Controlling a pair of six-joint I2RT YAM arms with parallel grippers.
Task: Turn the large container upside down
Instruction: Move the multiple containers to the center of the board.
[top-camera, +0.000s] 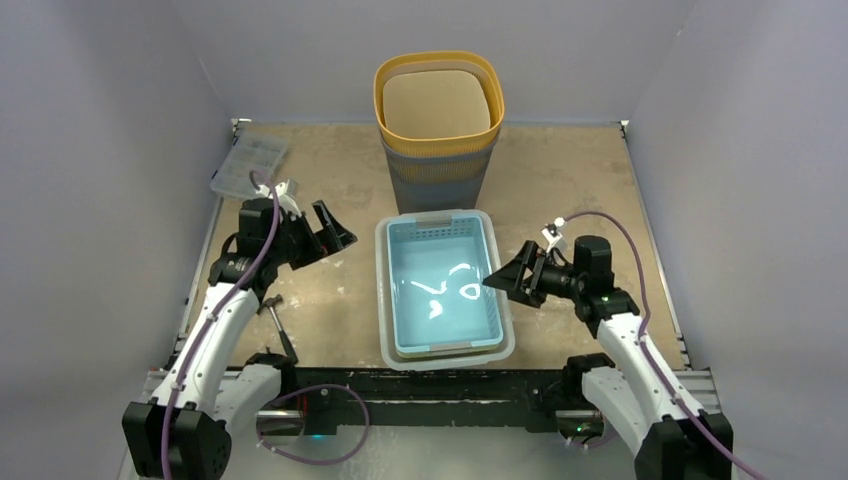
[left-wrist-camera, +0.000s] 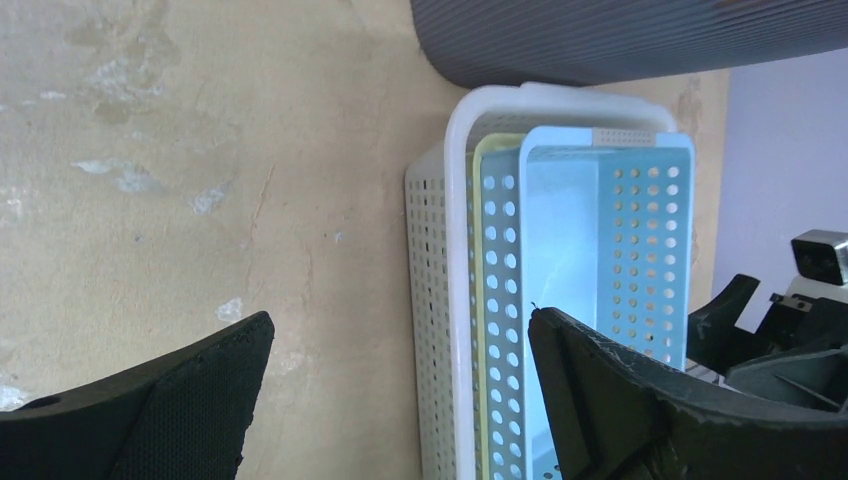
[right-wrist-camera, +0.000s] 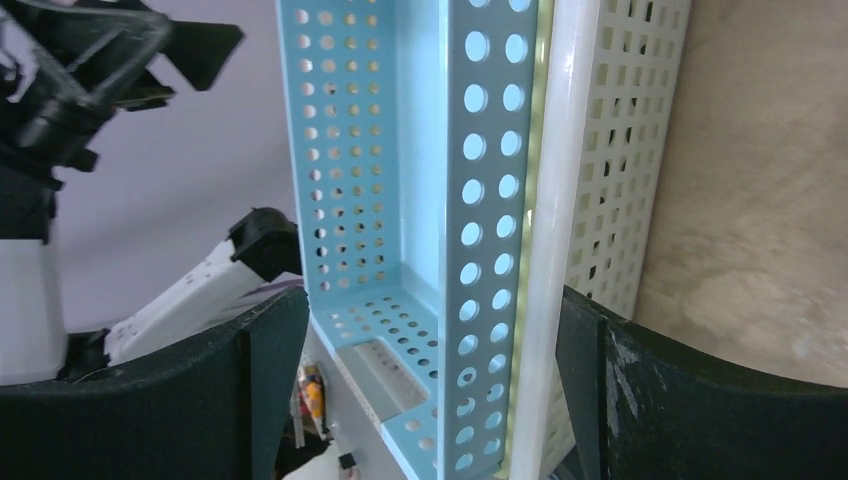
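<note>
The large container is the white perforated basket (top-camera: 384, 300) in the middle of the table, standing upright with a yellow basket (left-wrist-camera: 480, 250) and a light blue basket (top-camera: 440, 290) nested inside it. My right gripper (top-camera: 500, 283) is at the stack's right side. In the right wrist view it (right-wrist-camera: 432, 295) is open, its jaws straddling the white basket's (right-wrist-camera: 610, 150) wall and the blue basket's (right-wrist-camera: 350, 150) wall without pinching them. My left gripper (top-camera: 335, 232) hangs open to the left of the stack. In the left wrist view it (left-wrist-camera: 400, 318) holds nothing, and the white wall (left-wrist-camera: 435, 300) is some way ahead.
A tall grey bin with an orange rim (top-camera: 438, 130) stands just behind the baskets. A clear plastic box (top-camera: 248, 165) lies at the far left corner. A small dark tool (top-camera: 280, 325) lies beside the left arm's base. Walls enclose the table on three sides.
</note>
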